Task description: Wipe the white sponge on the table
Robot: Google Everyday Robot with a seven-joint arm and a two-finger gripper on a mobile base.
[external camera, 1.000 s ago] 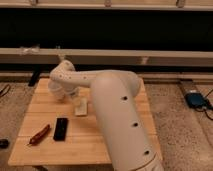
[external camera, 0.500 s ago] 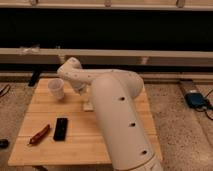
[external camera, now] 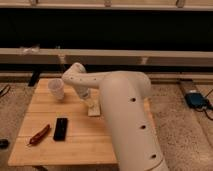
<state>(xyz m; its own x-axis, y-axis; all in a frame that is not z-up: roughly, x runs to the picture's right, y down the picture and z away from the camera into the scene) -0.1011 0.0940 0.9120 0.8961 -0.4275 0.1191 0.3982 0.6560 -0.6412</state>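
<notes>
The white sponge (external camera: pixel 93 109) is a small pale pad lying on the light-brown wooden table (external camera: pixel 80 147), near its middle. My gripper (external camera: pixel 90 101) comes down from the bent white arm (external camera: pixel 120 100) and sits right on the sponge's top end, shut on it and holding it against the table top. The arm's big white link covers the right side of the table.
A white paper cup (external camera: pixel 56 89) stands at the table's back left, close to the arm's elbow. A black phone (external camera: pixel 60 128) and a red tool (external camera: pixel 39 135) lie at the front left. A blue object (external camera: pixel 196 99) sits on the floor at the right.
My gripper has slid the sponge across the table to the right and a little toward the front, away from the cup. The cup, phone and red tool have not moved.
</notes>
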